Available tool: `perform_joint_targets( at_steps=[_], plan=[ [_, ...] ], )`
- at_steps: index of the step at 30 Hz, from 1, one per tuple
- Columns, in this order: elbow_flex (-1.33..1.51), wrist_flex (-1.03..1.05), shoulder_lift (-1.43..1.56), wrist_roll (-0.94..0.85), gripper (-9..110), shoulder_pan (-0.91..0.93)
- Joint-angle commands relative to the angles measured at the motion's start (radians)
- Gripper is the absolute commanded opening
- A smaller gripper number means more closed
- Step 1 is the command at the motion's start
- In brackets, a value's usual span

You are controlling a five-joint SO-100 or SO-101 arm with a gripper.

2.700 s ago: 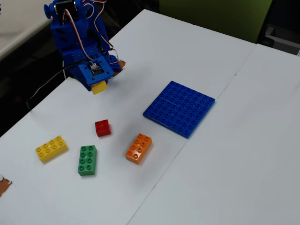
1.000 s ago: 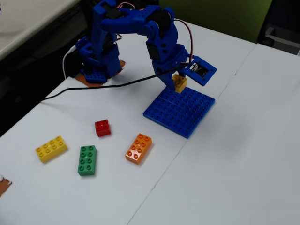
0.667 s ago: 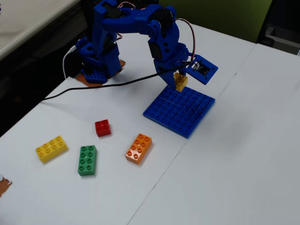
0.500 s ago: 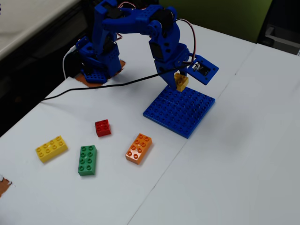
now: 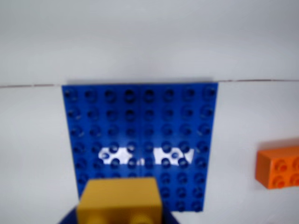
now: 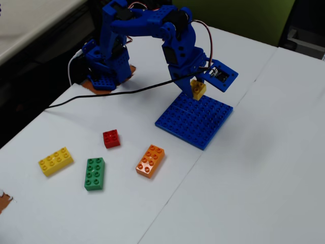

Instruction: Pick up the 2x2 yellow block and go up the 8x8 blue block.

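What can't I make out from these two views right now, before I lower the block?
- 2x2 yellow block: wrist view, lower part cut off by the bottom edge.
- Tool: fixed view, fingertips too small to separate; grip contact unclear.
- Gap between block and 8x8 blue block: neither view settles it.
- Orange brick: wrist view, cut by the right edge.

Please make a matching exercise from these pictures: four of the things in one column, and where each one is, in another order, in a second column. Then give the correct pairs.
Things:
1. 2x2 yellow block
2. red brick
3. longer yellow brick
4. orange brick

Places (fixed view):
A. on the table, nearest the picture's left edge
B. held in the gripper, above the 8x8 blue block
C. on the table, just below and left of the blue block
D. on the table, above the green brick

Pairs: 1-B, 2-D, 3-A, 4-C
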Motion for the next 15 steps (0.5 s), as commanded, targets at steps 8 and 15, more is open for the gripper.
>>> perform_joint_targets(
  at_steps=[8,15],
  plan=[
    [-0.043,-0.011,0.04,0.009,0,-0.018],
    [-0.044,-0.014,0.043,0.011,0,-0.018]
  ],
)
